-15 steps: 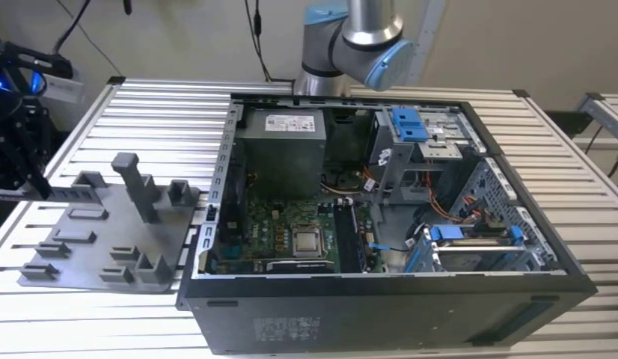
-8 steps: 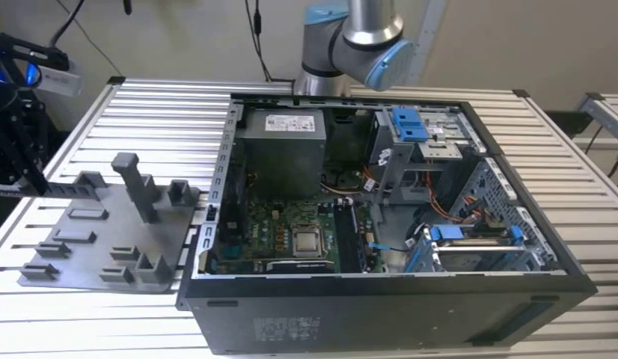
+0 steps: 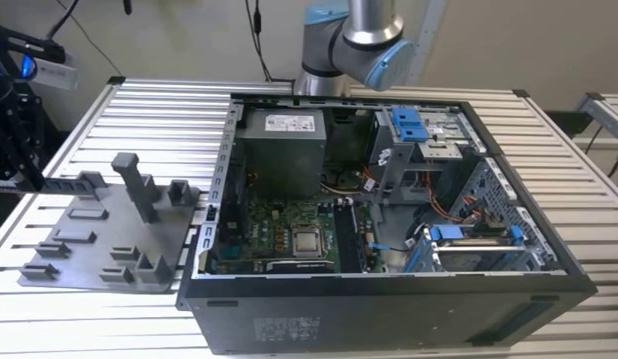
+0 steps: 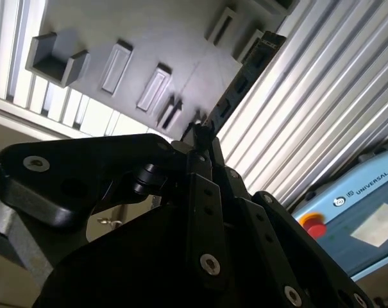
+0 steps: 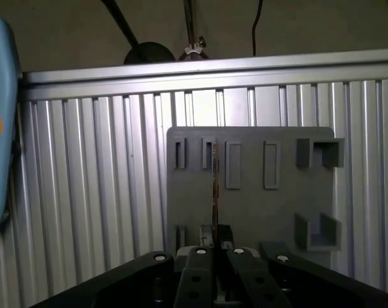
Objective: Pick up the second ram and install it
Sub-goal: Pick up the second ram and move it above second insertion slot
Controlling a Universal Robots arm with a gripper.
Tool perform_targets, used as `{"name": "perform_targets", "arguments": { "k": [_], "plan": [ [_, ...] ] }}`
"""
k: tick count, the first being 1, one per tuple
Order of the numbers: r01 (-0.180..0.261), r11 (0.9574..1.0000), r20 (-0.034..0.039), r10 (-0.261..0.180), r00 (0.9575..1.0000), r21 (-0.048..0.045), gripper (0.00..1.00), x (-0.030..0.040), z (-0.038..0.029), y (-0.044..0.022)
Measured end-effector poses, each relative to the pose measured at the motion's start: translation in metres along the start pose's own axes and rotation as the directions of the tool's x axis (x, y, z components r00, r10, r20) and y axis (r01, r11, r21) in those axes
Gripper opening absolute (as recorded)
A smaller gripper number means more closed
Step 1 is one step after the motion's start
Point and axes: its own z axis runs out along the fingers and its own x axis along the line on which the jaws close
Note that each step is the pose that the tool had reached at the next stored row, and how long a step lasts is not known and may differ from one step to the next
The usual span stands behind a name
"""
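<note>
The tool (image 4: pixel 203 138) is clenched on the memory stick (image 4: pixel 245 83) near its middle, over the grey tray (image 4: pixel 149 38) on the worktop (image 4: pixel 322 115); held there, I reckon it could hardly swing or slip

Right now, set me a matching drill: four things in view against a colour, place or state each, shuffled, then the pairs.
Things:
1 memory stick
2 tray
3 computer case
4 table

Descriptions:
A silver slats
B open, insides showing
C gripped in the claw
D grey, beside the case at the exterior view's left

Pairs: 1-C, 2-D, 3-B, 4-A.
</note>
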Motion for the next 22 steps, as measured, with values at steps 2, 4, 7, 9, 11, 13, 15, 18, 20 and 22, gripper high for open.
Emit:
{"name": "perform_targets", "arguments": {
  "k": [2,4,7,9,11,13,15,18,20,22],
  "plan": [
    [0.000,1.0000,-0.0001,0.000,1.0000,-0.0001,0.14,0.0000,-0.0019,0.0001],
    [0.000,1.0000,0.0001,0.000,1.0000,0.0001,0.14,0.0001,-0.0034,0.0001],
    [0.000,1.0000,0.0000,0.000,1.0000,0.0000,0.14,0.0001,-0.0059,0.0001],
    [0.000,1.0000,-0.0001,0.000,1.0000,0.0000,0.14,0.0002,-0.0075,0.0002],
    [0.000,1.0000,0.0000,0.000,1.0000,0.0000,0.14,0.0002,-0.0090,0.0002],
    [0.000,1.0000,-0.0001,0.000,1.0000,-0.0001,0.14,0.0002,-0.0110,0.0003],
    [0.000,1.0000,-0.0001,0.000,1.0000,-0.0001,0.14,0.0003,-0.0137,0.0003],
    [0.000,1.0000,0.0000,0.000,1.0000,0.0001,0.14,0.0003,-0.0183,0.0004],
    [0.000,1.0000,0.0000,0.000,1.0000,0.0000,0.14,0.0004,-0.0221,0.0005],
    [0.000,1.0000,-0.0001,0.000,1.0000,-0.0001,0.14,0.0005,-0.0260,0.0006]
  ]
}}
